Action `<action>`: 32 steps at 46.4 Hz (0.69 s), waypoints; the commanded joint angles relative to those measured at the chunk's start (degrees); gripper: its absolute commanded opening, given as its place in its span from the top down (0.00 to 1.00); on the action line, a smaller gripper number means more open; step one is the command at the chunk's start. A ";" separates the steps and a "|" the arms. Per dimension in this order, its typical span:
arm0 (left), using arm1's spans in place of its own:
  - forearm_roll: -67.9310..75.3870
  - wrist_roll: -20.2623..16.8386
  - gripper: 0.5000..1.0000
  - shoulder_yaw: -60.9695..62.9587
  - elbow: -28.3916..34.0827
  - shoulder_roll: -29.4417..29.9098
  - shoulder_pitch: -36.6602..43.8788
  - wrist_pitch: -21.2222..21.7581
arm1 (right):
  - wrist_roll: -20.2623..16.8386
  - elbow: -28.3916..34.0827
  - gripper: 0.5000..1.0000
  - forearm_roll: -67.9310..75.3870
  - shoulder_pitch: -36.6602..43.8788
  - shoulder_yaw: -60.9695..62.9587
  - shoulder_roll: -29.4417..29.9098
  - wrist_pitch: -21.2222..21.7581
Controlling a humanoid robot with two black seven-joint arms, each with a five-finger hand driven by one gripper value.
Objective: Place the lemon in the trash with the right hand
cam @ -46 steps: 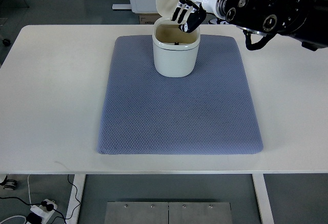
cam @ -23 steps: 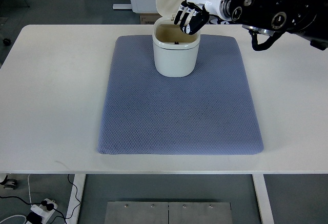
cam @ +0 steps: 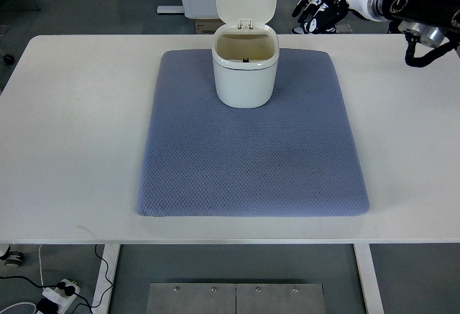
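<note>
Blue-grey quilted fabric, a mat (cam: 251,149), covers the middle of a white table (cam: 72,134), and on the far part of that mat stands a small cream trash bin (cam: 244,70). Its hinged lid (cam: 246,0) is tipped up and back, standing almost upright behind the opening, so the beige inside of the bin is open to view from above. A small dark mark shows at the near rim of the opening, opposite the hinge; what it is I cannot tell. No lemon shows anywhere on the table or mat, and the bottom of the bin is not visible from this angle, so whether the fruit lies inside cannot be told from here.

Off to the far right, the right robot hand (cam: 320,8) hangs in the air beyond the far edge of the table, well apart from the bin and to the right of its raised lid. Its black fingers (cam: 307,6) are loosely spread and slightly bent, pointing down and to the left, with nothing between them. A white wrist joins it to a bulky black arm (cam: 420,1) that comes in from the right edge of the view.

Beneath the near edge of the table a power strip (cam: 57,292) with cables lies on the grey floor at the left
</note>
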 commanded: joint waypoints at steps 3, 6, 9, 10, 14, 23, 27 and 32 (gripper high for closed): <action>0.01 0.01 0.00 0.00 0.02 0.00 0.00 0.00 | -0.03 -0.21 0.42 -0.04 -2.16 2.50 -1.93 -0.12; -0.08 0.01 0.00 0.00 -0.06 0.00 0.00 0.00 | -0.12 -0.30 0.30 -0.22 -2.95 3.47 -2.64 -0.12; 0.01 0.01 0.00 0.00 0.02 0.00 0.00 0.00 | -0.29 -0.30 0.21 -0.83 -3.66 4.61 -3.78 -0.21; 0.01 0.01 0.00 0.00 -0.06 0.00 0.00 0.00 | -0.30 -0.30 0.16 -1.01 -3.83 5.14 -4.13 -0.21; 0.01 0.01 0.00 0.00 0.02 0.00 0.00 0.00 | -0.47 -0.30 0.03 -1.71 -4.89 7.16 -5.19 -0.21; 0.01 0.01 0.00 0.00 0.02 0.00 0.00 0.00 | -0.65 -0.47 0.00 -1.71 -6.56 10.15 -5.89 -0.21; 0.01 0.01 0.00 0.00 -0.06 0.00 0.00 0.00 | -0.73 -0.47 0.00 -1.80 -6.82 12.17 -5.98 -0.21; 0.01 0.01 0.00 0.00 0.02 0.00 0.00 0.00 | -0.74 -0.91 0.00 -2.50 -8.49 14.90 -6.07 -0.21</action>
